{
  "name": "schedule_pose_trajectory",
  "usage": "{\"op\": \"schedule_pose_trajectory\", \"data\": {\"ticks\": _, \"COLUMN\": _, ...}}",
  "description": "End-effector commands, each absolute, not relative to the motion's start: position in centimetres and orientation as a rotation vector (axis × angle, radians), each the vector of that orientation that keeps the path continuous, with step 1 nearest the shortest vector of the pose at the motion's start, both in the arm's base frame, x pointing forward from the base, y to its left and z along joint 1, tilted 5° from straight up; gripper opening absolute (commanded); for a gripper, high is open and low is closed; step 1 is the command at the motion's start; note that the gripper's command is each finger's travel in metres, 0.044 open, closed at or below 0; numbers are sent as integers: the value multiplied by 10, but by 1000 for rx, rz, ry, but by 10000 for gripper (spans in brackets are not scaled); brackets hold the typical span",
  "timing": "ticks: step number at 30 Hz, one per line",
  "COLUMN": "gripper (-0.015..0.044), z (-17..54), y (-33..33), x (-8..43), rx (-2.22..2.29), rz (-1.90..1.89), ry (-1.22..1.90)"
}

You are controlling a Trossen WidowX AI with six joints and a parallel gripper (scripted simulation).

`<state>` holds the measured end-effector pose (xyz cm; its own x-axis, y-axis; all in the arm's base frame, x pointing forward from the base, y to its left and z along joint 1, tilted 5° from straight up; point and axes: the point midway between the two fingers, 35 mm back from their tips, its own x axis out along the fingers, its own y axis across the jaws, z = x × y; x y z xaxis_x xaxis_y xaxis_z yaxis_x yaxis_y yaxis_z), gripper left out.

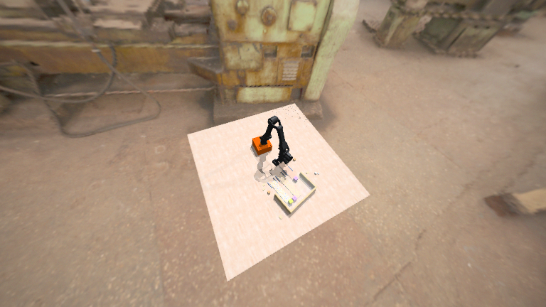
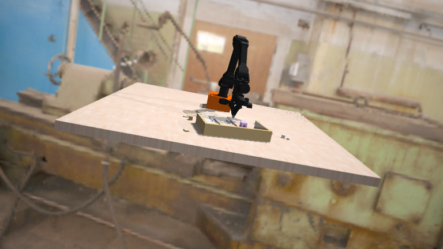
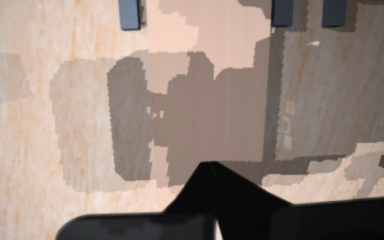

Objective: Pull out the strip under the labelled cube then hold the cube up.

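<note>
Your claw (image 2: pixel 234 114) is hanging closed, gripping the end of a strip, just behind the tray's (image 2: pixel 228 132) far wall. Three strip ends (image 3: pixel 129 14) are lying beyond it; a purple cube (image 2: pixel 243 124) is sitting in the tray.

The black arm rises from its orange base (image 2: pixel 218 101), folds at a high elbow and drops steeply, wrist pointing down. The gripper (image 2: pixel 234 114) sits between the base and the tray, fingers pressed together on the end of a strip.
</note>
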<state>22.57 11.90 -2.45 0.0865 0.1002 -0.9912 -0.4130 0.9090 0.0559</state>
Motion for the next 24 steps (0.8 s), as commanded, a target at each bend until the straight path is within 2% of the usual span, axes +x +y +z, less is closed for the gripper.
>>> {"op": "schedule_pose_trajectory", "data": {"ticks": 1, "gripper": 0, "z": -31, "y": 112, "x": 212, "rx": -271, "rz": 378, "ry": 1472}}
{"op": "schedule_pose_trajectory", "data": {"ticks": 24, "gripper": 0, "z": -34, "y": 99, "x": 185, "rx": -272, "rz": 377, "ry": 1474}}
